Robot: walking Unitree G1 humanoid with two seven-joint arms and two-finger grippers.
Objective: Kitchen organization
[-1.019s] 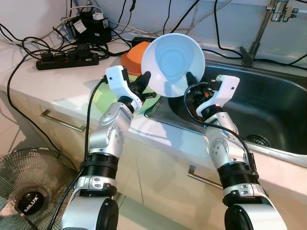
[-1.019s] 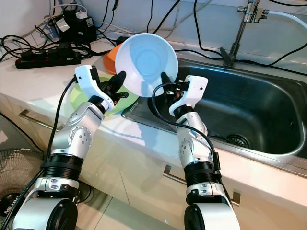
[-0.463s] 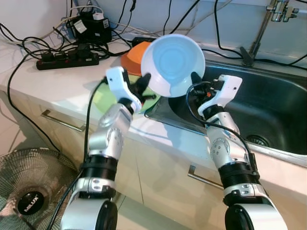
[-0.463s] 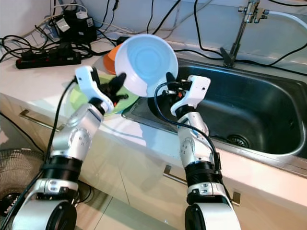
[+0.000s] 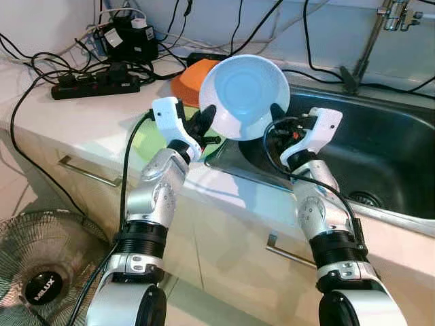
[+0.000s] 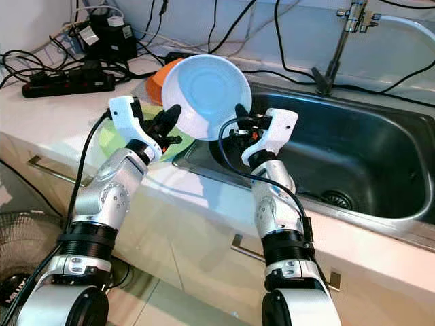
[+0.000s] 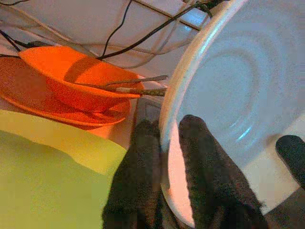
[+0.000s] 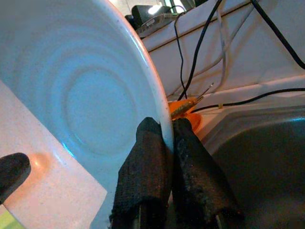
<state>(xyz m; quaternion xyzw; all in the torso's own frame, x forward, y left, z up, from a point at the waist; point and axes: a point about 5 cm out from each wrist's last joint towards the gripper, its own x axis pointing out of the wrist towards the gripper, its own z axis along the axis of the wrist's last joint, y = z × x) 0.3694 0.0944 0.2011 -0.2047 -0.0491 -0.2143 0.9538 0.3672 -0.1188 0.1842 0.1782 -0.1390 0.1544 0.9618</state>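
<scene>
- I hold one white bowl up off the tabletop, tilted so its hollow faces me, above the near-left corner of the sink.
- My left claw pinches the bowl's rim at about 8 o'clock; in the left wrist view one finger lies inside the bowl and the other outside.
- My right claw is clamped on the rim at about 4 o'clock, one finger on each side of the wall.
- To do this step well, I judge both arms must travel together at the same pace, so the rim neither twists nor slips from either pinch; I would level the bowl before lowering it.
- The landing spot looks to be the sink basin to the right of the bowl; I would come down straight and let go only once it rests.
- Count: one white bowl, one orange bowl with utensils in it whose number I cannot tell, one orange plate beneath it, one yellow-green plate.
- Also one power strip, one faucet, and one fan on the floor.
</scene>
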